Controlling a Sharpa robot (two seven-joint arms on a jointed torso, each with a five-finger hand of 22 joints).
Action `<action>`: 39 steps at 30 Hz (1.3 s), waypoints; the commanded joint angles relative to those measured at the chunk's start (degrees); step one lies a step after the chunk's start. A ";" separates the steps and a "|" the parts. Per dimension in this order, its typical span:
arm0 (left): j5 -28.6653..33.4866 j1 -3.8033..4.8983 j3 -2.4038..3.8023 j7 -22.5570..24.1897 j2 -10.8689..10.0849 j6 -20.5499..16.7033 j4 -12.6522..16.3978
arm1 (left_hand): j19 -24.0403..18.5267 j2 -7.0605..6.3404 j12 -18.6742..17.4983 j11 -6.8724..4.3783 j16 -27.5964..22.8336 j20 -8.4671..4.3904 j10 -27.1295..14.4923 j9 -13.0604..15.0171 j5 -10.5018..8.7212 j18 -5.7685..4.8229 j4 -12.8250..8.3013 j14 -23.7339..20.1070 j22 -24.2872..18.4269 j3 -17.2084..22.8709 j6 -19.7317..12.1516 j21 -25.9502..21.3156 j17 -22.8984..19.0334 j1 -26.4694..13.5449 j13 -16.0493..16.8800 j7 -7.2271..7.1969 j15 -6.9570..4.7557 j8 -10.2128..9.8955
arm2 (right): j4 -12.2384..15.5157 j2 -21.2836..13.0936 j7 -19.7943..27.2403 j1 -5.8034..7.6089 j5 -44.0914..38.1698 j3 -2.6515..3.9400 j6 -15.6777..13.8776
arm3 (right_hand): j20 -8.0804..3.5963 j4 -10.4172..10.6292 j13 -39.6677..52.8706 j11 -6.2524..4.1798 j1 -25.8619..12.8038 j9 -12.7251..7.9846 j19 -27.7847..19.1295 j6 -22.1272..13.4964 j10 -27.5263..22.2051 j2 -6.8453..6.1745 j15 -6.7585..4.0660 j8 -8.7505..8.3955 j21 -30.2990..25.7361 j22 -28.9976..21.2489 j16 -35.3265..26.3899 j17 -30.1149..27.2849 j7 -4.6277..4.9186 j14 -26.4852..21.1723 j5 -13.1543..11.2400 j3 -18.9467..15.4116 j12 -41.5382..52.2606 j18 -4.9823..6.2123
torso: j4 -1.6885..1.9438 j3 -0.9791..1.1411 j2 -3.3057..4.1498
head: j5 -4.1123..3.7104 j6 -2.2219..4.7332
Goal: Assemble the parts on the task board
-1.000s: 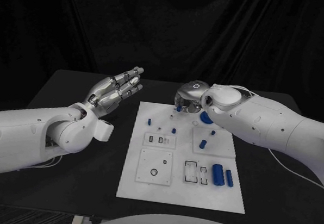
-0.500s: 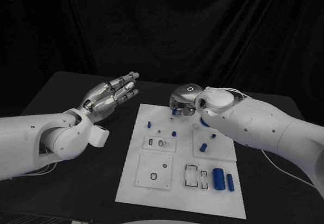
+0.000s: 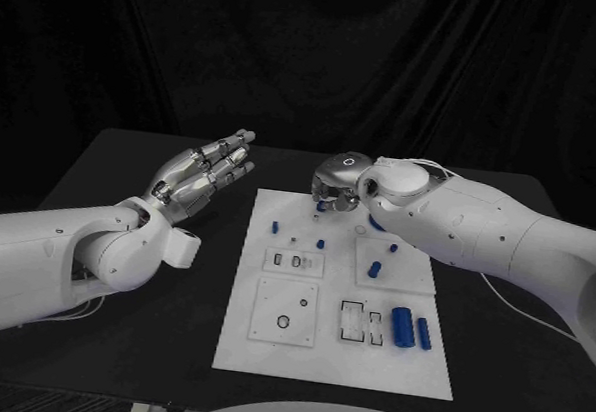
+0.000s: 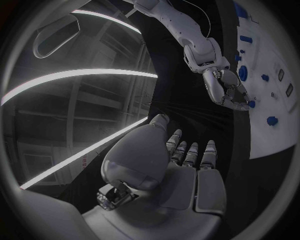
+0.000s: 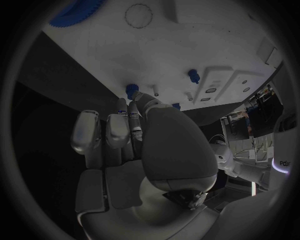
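At the far edge of the task board [image 3: 332,356], the right hand [image 3: 339,184] hovers with its fingers curled down toward a small blue peg [image 5: 132,91]; whether they pinch it cannot be told. The left hand [image 3: 209,172] is raised beside the board, flat, fingers together, holding nothing. Recommended: seat the peg upright in its hole and press straight down, avoiding the neighbouring pegs [image 3: 276,226].

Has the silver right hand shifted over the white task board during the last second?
Yes, slightly. The silver right hand has moved only a little at the far edge of the white task board, and hangs over its far end rather than further in.
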 commanded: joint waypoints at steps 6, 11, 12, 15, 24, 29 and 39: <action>-0.01 0.20 0.07 0.86 0.11 0.27 -0.10 | -0.07 -0.19 0.09 0.61 -0.21 0.51 -0.04 0.08 0.39 0.58 -0.39 0.08 0.08 -0.04 0.43 0.31 -0.05 0.34 0.06 0.31 0.45 0.23 | -0.01 -0.02 -2.73 -0.07 -0.13 0.02 3.71 | 1.18 -0.50 -0.49 1.24 -1.05 -2.55 -3.51 -8.48 -7.24 -1.02 1.12 -4.83 -3.71 -2.64 -3.16 -5.20 -2.83 -3.89 -2.37 0.13 -4.01 -0.15 | -0.13 -0.02 -0.02 | 0.14 -0.16; -0.01 0.19 0.07 0.89 0.07 0.39 -0.36 | -0.06 -0.18 0.09 0.68 -0.21 0.55 -0.03 0.09 0.40 0.58 -0.42 0.08 0.08 0.00 0.53 0.32 -0.05 0.35 0.06 0.38 0.48 0.26 | 0.24 -0.62 -3.34 -0.08 -0.13 0.01 2.99 | 1.78 -1.03 -0.02 1.50 -1.67 -5.15 -5.66 -13.58 -12.68 -0.68 1.59 -5.16 -6.51 -4.19 -4.88 -8.32 -4.97 -6.24 -4.45 -2.55 -6.48 0.43 | -0.15 -0.06 -0.07 | 0.16 -0.22; -0.01 0.19 0.07 0.90 0.05 0.42 -0.41 | -0.06 -0.18 0.09 0.68 -0.21 0.55 -0.03 0.09 0.40 0.58 -0.42 0.08 0.08 0.00 0.53 0.32 -0.05 0.35 0.06 0.38 0.48 0.26 | 0.48 -0.90 -3.35 -0.07 -0.13 0.01 2.33 | 1.83 -1.02 0.05 1.52 -1.69 -5.30 -5.75 -13.78 -12.90 -0.66 1.58 -5.15 -6.65 -4.24 -4.96 -8.49 -5.06 -6.37 -4.59 -2.75 -6.55 0.44 | -0.15 -0.06 -0.10 | 0.17 -0.16; -0.01 0.18 0.06 0.93 -0.01 0.49 -0.49 | -0.06 -0.18 0.09 0.68 -0.21 0.55 -0.03 0.09 0.40 0.58 -0.42 0.08 0.08 0.00 0.53 0.32 -0.05 0.35 0.06 0.38 0.48 0.26 | 1.26 -1.69 -3.10 -0.05 -0.13 0.01 0.20 | 2.03 -0.13 0.47 1.66 -2.21 -7.41 -6.93 -18.42 -14.62 -0.71 1.76 -5.38 -8.27 -5.17 -6.05 -10.39 -5.92 -7.66 -6.04 -4.64 -7.09 0.73 | -0.11 -0.04 -0.09 | 0.14 -0.09; -0.01 0.15 0.06 1.06 -0.39 0.67 -0.80 | -0.04 -0.18 0.09 0.74 -0.21 0.59 -0.01 0.10 0.43 0.58 -0.47 0.08 0.09 0.05 0.64 0.34 -0.05 0.37 0.07 0.44 0.52 0.28 | 9.55 -8.54 -1.17 2.28 0.00 0.00 -12.19 | 1.97 3.43 3.99 1.43 -2.40 -8.74 -7.59 -15.09 -7.57 0.06 1.64 -3.97 -10.55 -5.84 -7.31 -13.12 -5.28 -8.43 -8.16 -6.85 -1.40 1.14 | -0.24 -0.06 -0.20 | 0.72 0.02; -0.01 0.13 0.06 1.11 -0.41 0.73 -1.15 | -0.01 -0.17 0.12 0.85 -0.21 0.67 0.07 0.12 0.46 0.58 -0.57 0.08 0.10 0.14 0.80 0.36 -0.05 0.40 0.09 0.55 0.58 0.32 | 14.88 -13.87 -2.01 3.87 0.03 -0.01 -13.46 | 1.02 4.78 10.62 -0.43 -2.53 -8.69 -7.91 -9.28 3.75 0.55 0.49 -1.46 -12.61 -6.41 -9.66 -15.93 -2.98 -8.93 -9.87 -7.24 10.22 1.36 | -0.34 -0.10 -0.30 | 0.79 -0.17; -0.01 0.06 0.05 1.25 -0.39 0.97 -1.68 | 0.03 -0.15 0.17 1.07 -0.21 0.77 0.25 0.14 0.51 0.59 -0.73 0.08 0.11 0.31 1.02 0.39 -0.05 0.45 0.14 0.72 0.66 0.37 | 19.04 -21.79 -6.33 4.02 2.67 -0.02 -9.24 | -1.19 7.56 83.45 -3.81 -10.81 -4.63 3.84 -4.33 29.99 0.25 -1.87 0.94 1.33 7.46 17.92 36.04 0.37 10.27 -10.71 -9.41 77.21 -2.09 | -0.40 -0.17 -0.46 | 0.79 -0.18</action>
